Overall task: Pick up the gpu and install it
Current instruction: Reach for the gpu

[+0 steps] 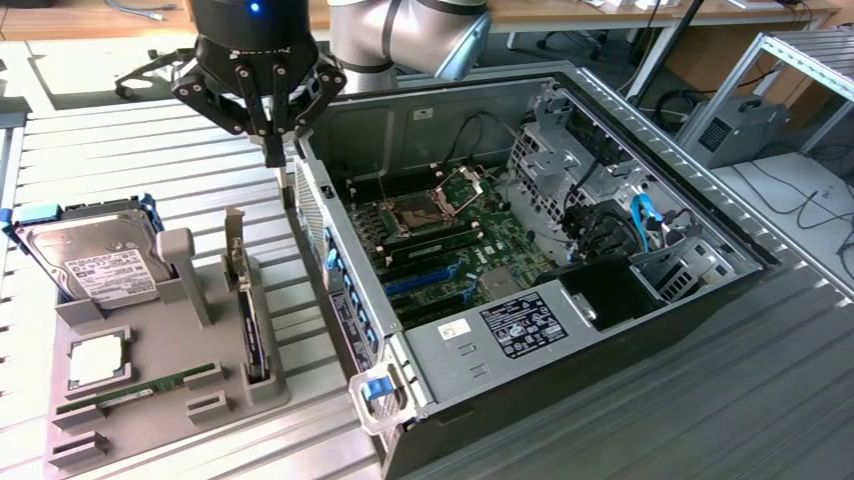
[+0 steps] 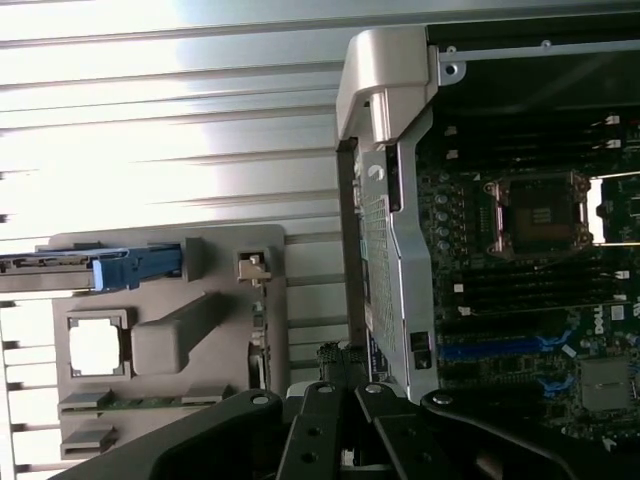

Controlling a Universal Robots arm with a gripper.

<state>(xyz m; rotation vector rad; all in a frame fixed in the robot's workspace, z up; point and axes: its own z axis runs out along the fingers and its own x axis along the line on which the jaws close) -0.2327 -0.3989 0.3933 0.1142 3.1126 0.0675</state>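
The gpu [image 1: 248, 322] stands on edge in a slot of the grey holder [image 1: 160, 385], its silver end bracket [image 1: 235, 236] sticking up. In the wrist view the gpu [image 2: 258, 345] is seen edge-on in the holder [image 2: 170, 330]. My gripper [image 1: 276, 158] hangs shut and empty above the table, between the holder and the rear wall of the open computer case [image 1: 350, 300]. It is above and behind the gpu's bracket, not touching it. My gripper's [image 2: 338, 400] black linkages show in the wrist view, close to the case's rear panel [image 2: 395, 260].
The holder also carries a hard drive [image 1: 94, 262] in blue rails, a square chip [image 1: 96, 360] and a green memory stick [image 1: 140, 388]. Inside the case lie the motherboard with blue slots [image 1: 420, 282], a processor socket [image 1: 407, 215] and drive cages [image 1: 587, 170]. Slatted metal table all around.
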